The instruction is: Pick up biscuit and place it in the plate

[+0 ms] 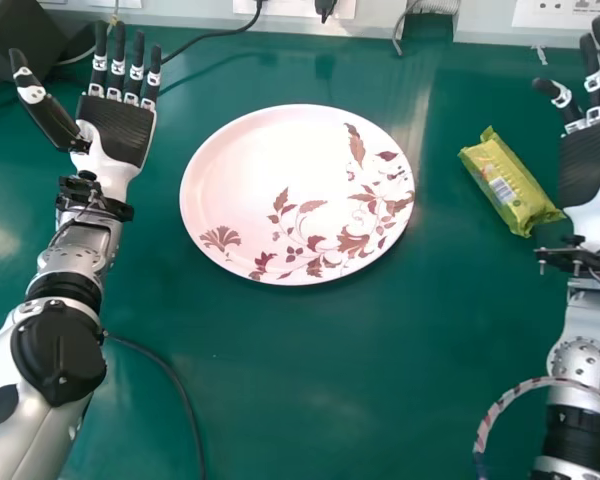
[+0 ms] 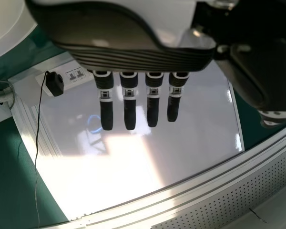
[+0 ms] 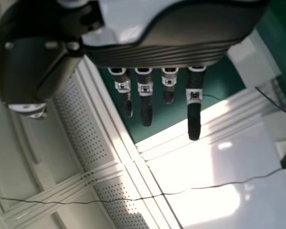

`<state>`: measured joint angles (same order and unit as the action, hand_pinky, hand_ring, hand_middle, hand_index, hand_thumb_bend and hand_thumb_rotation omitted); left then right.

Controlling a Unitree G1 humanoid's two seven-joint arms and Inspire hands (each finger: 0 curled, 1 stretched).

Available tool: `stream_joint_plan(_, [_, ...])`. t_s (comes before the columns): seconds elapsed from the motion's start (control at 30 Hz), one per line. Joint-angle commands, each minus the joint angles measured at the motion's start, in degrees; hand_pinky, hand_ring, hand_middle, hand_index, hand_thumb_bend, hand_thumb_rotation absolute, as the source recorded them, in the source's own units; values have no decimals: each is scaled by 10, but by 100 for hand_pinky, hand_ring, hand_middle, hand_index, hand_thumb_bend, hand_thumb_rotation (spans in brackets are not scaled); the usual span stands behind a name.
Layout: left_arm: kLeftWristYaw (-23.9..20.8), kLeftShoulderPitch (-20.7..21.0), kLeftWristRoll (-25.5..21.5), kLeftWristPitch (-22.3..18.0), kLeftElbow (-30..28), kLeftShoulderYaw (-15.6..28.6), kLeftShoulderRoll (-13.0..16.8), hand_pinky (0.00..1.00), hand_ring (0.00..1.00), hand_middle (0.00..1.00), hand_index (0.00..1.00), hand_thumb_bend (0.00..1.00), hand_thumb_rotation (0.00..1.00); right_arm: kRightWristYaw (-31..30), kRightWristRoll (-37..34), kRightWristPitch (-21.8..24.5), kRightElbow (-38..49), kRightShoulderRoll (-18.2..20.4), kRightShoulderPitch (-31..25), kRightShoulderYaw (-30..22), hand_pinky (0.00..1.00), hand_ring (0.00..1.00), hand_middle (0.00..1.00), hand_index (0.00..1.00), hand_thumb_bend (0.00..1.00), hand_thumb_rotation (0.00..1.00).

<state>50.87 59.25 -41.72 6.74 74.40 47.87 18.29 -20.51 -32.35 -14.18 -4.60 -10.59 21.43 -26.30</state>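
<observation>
A biscuit in a yellow-green wrapper (image 1: 510, 182) lies on the table in the head view, between the plate and my right hand (image 1: 592, 165). That hand is beside the packet on its right, apart from it, with fingers extended. The round pink plate (image 1: 270, 165) with a brown leaf pattern holds nothing. To the plate's left is my left hand (image 1: 120, 128), open, palm up. In the left wrist view my left hand (image 2: 148, 55) has straight fingers. My right hand (image 3: 157, 55) in the right wrist view also has its fingers extended.
The green table (image 1: 310, 380) carries a dark box (image 1: 20, 40) at the back left. Sockets and cables line the table's back edge. A black cable (image 1: 170, 375) runs beside my left forearm, and a striped cable (image 1: 495, 410) loops by my right forearm.
</observation>
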Motion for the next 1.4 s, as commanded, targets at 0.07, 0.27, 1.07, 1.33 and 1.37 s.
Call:
stream_joint_plan(0.07, [-7,0,-2,-6,1,0,6,75,81,86,84,99,50,41,39,-13,33,3,-11,9,51,63,83,90,82,43])
stream_joint_plan(0.27, [-3,0,-4,-6,2,1,8,77,82,88,87,100,54,86,103,-27,62,-2,-19,24,50,63,82,87,82,44])
stream_joint_plan(1.07, [2,2,-5,-6,2,2,9,77,84,88,90,100,59,149,195,-35,154,-17,-45,47,52,64,84,89,81,46])
stream_joint_plan(1.33, [3,2,-4,-10,1,1,8,75,83,88,90,100,59,172,236,-18,188,-27,-55,53,52,64,84,89,82,45])
stream_joint_plan(1.37, [3,2,-5,-9,1,2,9,73,83,88,90,100,59,176,245,-17,192,-28,-56,54,52,64,84,89,82,44])
